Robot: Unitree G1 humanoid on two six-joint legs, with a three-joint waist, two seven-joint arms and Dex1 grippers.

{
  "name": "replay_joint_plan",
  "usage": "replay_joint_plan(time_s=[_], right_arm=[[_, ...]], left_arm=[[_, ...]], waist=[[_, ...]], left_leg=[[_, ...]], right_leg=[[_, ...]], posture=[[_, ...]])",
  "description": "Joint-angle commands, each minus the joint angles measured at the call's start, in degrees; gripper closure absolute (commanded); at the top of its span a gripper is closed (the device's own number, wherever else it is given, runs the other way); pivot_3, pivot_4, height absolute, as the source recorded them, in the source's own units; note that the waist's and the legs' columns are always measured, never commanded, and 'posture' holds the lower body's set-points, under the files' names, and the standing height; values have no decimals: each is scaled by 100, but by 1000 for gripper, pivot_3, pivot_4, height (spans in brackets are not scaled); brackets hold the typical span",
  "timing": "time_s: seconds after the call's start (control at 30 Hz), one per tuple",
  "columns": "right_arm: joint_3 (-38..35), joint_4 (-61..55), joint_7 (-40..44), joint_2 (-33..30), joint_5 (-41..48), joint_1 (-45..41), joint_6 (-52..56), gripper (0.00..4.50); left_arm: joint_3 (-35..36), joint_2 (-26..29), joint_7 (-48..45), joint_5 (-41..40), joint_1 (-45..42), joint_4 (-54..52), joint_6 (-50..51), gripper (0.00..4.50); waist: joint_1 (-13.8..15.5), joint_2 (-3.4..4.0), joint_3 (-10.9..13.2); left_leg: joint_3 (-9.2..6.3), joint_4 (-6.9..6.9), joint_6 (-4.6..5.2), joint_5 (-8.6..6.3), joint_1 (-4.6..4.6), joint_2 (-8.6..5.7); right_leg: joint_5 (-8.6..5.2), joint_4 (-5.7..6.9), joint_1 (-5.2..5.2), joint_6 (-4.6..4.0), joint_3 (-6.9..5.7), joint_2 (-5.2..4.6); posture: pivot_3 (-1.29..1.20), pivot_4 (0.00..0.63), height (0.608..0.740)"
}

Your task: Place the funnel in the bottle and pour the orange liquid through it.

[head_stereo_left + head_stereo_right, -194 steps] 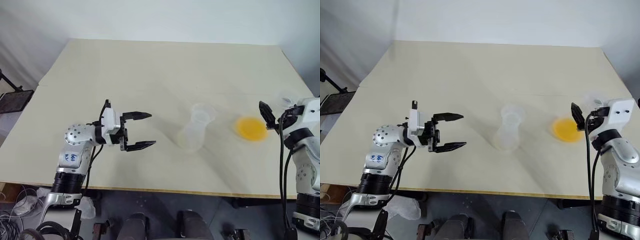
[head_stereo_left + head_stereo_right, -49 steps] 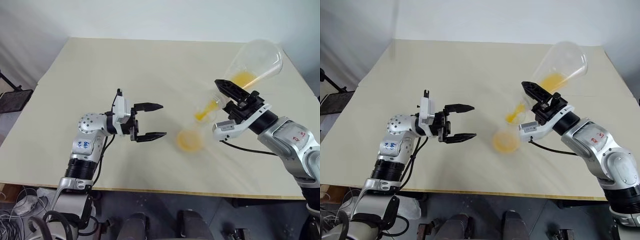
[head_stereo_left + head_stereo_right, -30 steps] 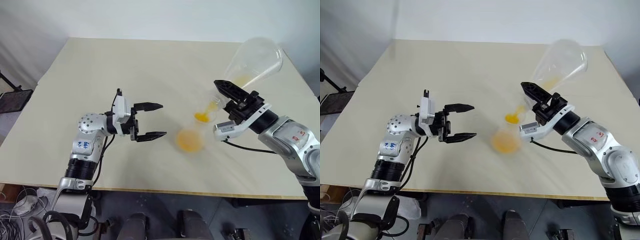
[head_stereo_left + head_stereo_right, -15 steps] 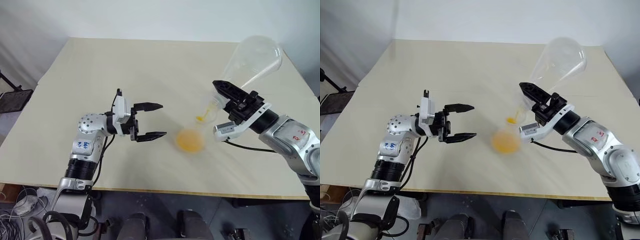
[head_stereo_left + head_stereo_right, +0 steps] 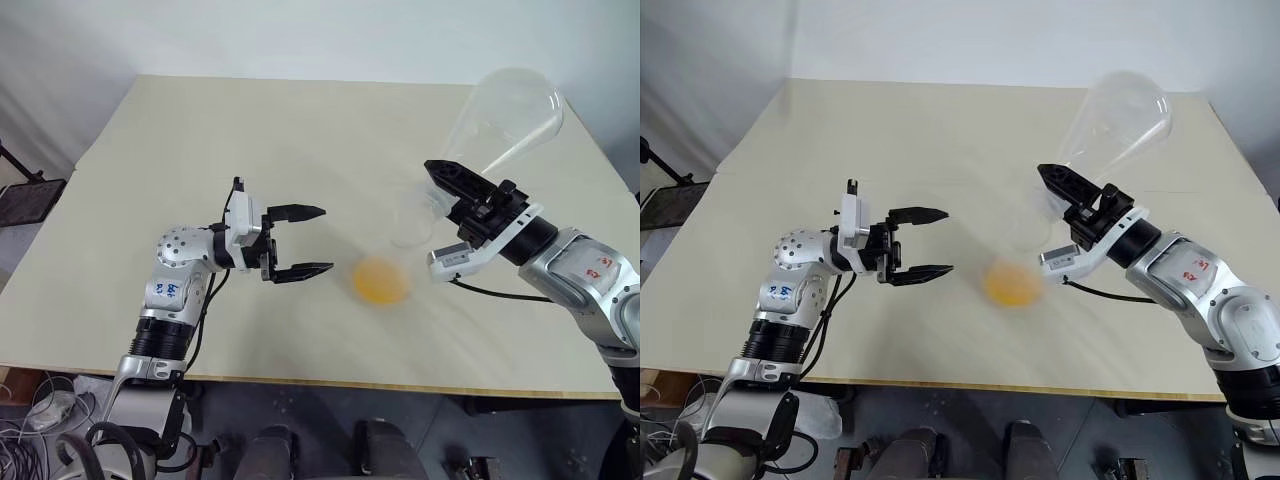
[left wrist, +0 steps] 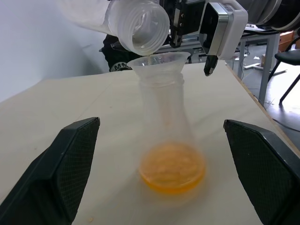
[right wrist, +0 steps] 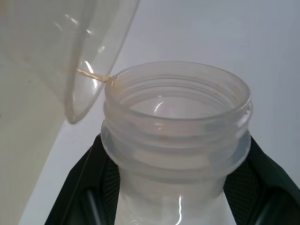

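The orange liquid (image 6: 172, 168) lies pooled in the wide base of the bottle (image 6: 169, 140), which stands upright on the beige table (image 5: 200, 150), toward its front edge and between my two arms. The funnel (image 6: 158, 63) sits in the bottle's neck, mouth up. Just above it hangs the threaded mouth of a second clear flask (image 5: 505, 118), tipped steeply so its broad base points up and away; a thin thread of liquid runs from its lip into the funnel, and the flask itself looks nearly drained. My right gripper (image 5: 452, 186) is clamped tight on that flask's neck, black fingers (image 7: 91, 180) pressed to either side below the threads. My left gripper (image 5: 305, 240) hovers level just beside the bottle, pointing at it, jaws spread wide and holding nothing, the bottle framed between its fingers (image 6: 70, 159) without contact.
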Motion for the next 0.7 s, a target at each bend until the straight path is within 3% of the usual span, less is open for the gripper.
replay_joint_plan(time_s=[0.03,0.4,0.7], right_arm=[[-252,-163,65,-9,281,-113,74,2037],[-440,-458,1001,525,1939,280,810,2037],[-1475,-539,1475,1596,3816,31,3469,2037]], left_arm=[[69,-13,30,-82,10,-166,-62,0],[78,8,29,-81,31,-186,-74,0],[106,84,9,-91,37,-226,-60,0]], waist=[[-3,0,0],[2,0,0],[9,0,0]], left_leg=[[0,0,0,0,0,0],[0,2,0,0,0,2],[-1,6,0,0,0,3]], right_leg=[[0,0,0,0,1,0],[0,0,1,0,0,0],[0,5,3,0,-1,-1]], posture=[[0,150,740],[0,150,740],[0,150,740]])
